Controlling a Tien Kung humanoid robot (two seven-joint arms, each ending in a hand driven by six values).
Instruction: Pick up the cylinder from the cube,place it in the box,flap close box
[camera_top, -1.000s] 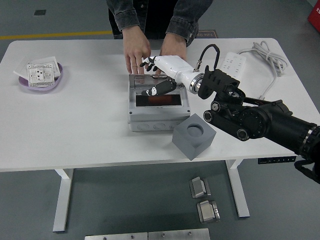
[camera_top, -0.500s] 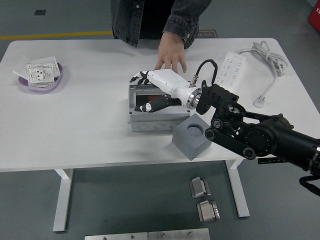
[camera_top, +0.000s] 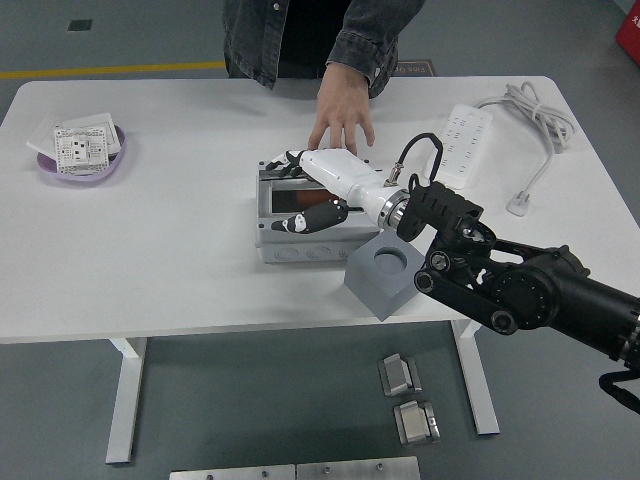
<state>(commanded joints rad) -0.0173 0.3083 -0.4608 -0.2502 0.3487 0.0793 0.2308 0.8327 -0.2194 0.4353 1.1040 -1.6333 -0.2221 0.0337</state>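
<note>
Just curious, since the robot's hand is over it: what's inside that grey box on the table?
Through the grey box's top, something reddish-brown shows inside. The robot's white right hand covers much of the top, so the rest of the inside is hidden.

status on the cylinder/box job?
Done: the grey cube has an empty socket, and a reddish cylinder lies inside the grey box. In hand: the right hand rests over the box top, working the flap. Left: whether the flap is fully shut cannot be told.

A white surface (camera_top: 150, 260) on white legs (camera_top: 127, 398) stands on a grey floor (camera_top: 250, 410) with a yellow line (camera_top: 110, 70).
</note>
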